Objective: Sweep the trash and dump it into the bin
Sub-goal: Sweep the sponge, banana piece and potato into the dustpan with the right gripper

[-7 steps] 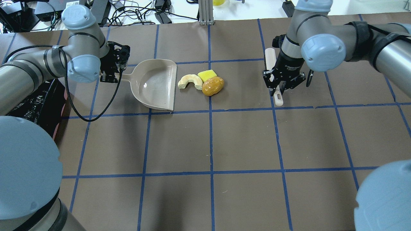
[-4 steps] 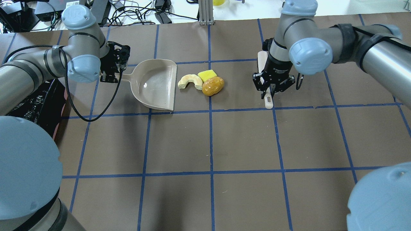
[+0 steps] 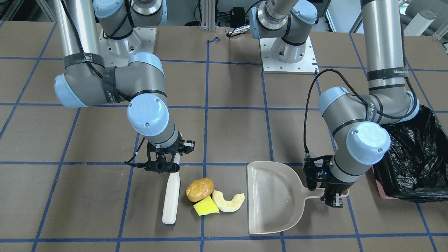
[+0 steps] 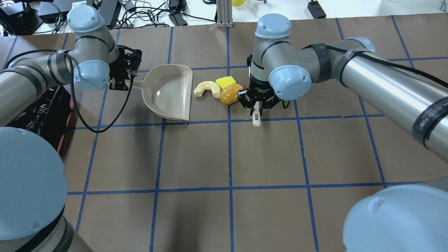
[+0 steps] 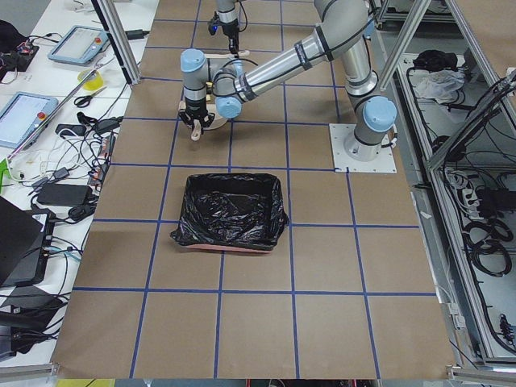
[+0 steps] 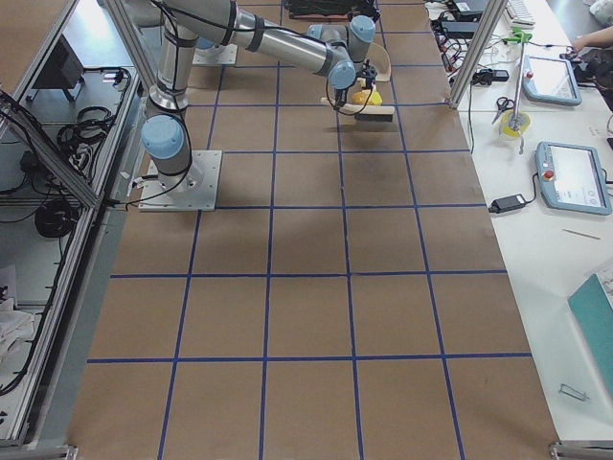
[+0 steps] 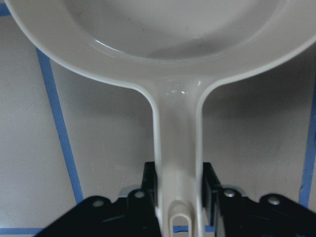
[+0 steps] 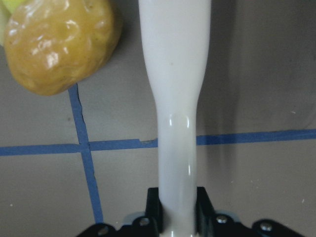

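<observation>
The trash lies in a cluster: a golden-brown lump point(image 4: 231, 93), a yellow wedge point(image 4: 225, 82) and a cream crescent point(image 4: 207, 88). The beige dustpan point(image 4: 170, 92) rests on the table to their left, its open edge facing them. My left gripper point(image 4: 123, 83) is shut on its handle point(image 7: 177, 148). My right gripper point(image 4: 257, 105) is shut on a white brush handle point(image 8: 175, 98). The brush point(image 3: 171, 197) lies right next to the lump point(image 3: 199, 189); I cannot tell if they touch. The black-lined bin point(image 3: 413, 157) stands beside my left arm.
Cables and electronics lie beyond the table's far edge point(image 4: 140, 10), with an aluminium post point(image 4: 224, 14) at its middle. The arm base plates point(image 3: 288, 52) are bolted at the robot side. Blue tape lines grid the brown table point(image 4: 266, 157).
My right arm has moved left with the brush, from well right of the trash to right beside the golden-brown lump. The left arm, dustpan and trash have not moved.
</observation>
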`<state>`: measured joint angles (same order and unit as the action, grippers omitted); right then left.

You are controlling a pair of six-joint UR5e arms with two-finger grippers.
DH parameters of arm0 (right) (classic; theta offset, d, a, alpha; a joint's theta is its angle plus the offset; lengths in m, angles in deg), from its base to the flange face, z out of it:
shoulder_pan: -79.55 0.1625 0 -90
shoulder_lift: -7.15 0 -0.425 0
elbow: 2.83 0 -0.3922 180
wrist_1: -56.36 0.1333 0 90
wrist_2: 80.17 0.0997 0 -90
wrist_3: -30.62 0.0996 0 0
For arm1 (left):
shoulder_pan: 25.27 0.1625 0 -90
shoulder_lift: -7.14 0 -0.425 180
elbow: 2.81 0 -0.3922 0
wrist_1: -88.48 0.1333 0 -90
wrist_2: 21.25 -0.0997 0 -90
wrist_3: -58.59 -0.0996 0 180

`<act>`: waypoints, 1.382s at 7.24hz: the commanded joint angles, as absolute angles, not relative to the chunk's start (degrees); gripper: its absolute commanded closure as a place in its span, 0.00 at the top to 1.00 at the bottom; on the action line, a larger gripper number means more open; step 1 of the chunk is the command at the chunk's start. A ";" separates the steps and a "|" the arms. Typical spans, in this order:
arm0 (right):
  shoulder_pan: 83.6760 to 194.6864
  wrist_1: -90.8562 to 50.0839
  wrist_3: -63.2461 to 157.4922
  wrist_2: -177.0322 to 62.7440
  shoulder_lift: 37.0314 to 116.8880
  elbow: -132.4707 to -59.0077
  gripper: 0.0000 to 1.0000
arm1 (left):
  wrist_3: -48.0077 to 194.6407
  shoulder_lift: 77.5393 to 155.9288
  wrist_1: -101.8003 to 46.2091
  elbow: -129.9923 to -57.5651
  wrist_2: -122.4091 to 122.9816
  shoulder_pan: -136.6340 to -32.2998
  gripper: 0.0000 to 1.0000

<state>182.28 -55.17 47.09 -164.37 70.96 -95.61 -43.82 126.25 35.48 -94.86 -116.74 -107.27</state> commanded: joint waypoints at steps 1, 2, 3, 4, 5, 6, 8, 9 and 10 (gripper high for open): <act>184.74 -56.58 51.16 -164.37 68.95 -94.25 0.00 | -43.89 126.15 35.49 -94.92 -116.70 -107.27 0.00; 185.89 -56.75 52.75 -164.37 68.07 -92.76 0.00 | -43.89 126.14 35.49 -94.92 -116.70 -107.36 0.00; 186.77 -56.75 54.60 -164.37 66.76 -91.44 0.00 | -43.89 126.06 35.49 -95.01 -116.78 -107.36 0.00; 188.43 -56.84 56.44 -164.37 65.44 -89.42 0.00 | -43.89 126.06 35.49 -95.01 -116.70 -107.27 0.00; 190.19 -56.93 58.64 -164.37 63.94 -87.14 0.00 | -43.98 125.97 35.40 -95.01 -116.78 -107.27 0.00; 191.68 -57.02 60.31 -164.37 62.89 -85.38 0.00 | -43.98 125.62 35.40 -95.27 -116.78 -107.27 0.00; 194.76 -58.67 64.43 -164.37 61.30 -83.87 0.00 | -44.33 125.01 35.31 -95.44 -116.70 -107.27 0.00; 196.78 -60.69 67.33 -164.37 60.16 -83.35 0.00 | -44.33 125.18 35.40 -95.36 -116.70 -107.27 0.00; 197.75 -60.80 69.62 -164.37 59.11 -81.77 0.00 | -44.25 124.83 35.31 -95.45 -116.70 -107.27 0.00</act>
